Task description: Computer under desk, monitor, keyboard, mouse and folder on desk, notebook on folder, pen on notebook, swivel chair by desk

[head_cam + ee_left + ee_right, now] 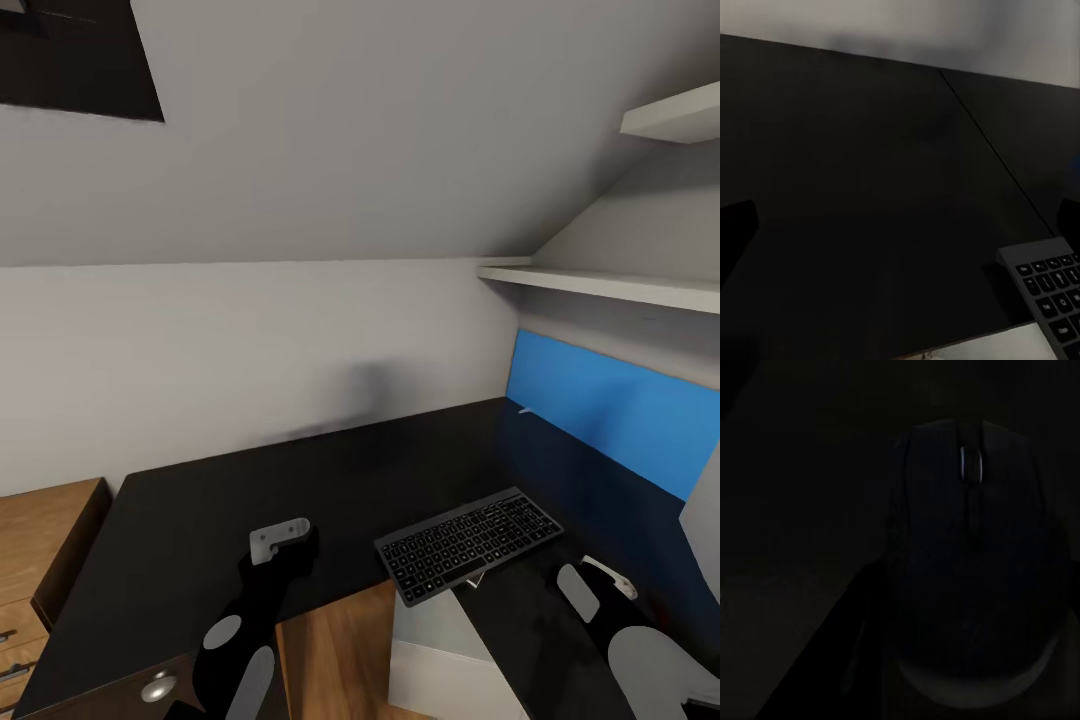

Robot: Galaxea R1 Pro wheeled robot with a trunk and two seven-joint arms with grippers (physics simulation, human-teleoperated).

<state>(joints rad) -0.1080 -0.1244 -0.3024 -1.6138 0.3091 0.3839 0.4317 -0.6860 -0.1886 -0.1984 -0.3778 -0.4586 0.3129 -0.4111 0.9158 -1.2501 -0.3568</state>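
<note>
I'm seeing one keyboard [470, 543] lying on the desk [200, 510], corner poking over the edge, and one mouse [971, 555] sitting under my right gripper [598, 585]. Left gripper [283, 538] is hovering over the desk, fingers spread, and honestly I'm not able to tell whether the right one's fingers are spread or clenched.

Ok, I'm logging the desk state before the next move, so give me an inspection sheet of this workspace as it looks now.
Surface: black desk, L-shaped, mostly bare.
Job's things: keyboard lies at the desk's inner corner, one corner overhanging the edge; mouse sits close before the right wrist camera, on the dark desktop; a pale grey box, possibly the computer, stands below the desk corner.
Clutter: nothing seen.
Grippers: left gripper over bare desktop, fingers apart; right gripper over the right wing, state unclear.
Cables: nothing seen.
Surroundings: wood cabinet at left, white shelves and blue wall panel at right, sloped ceiling.
</note>
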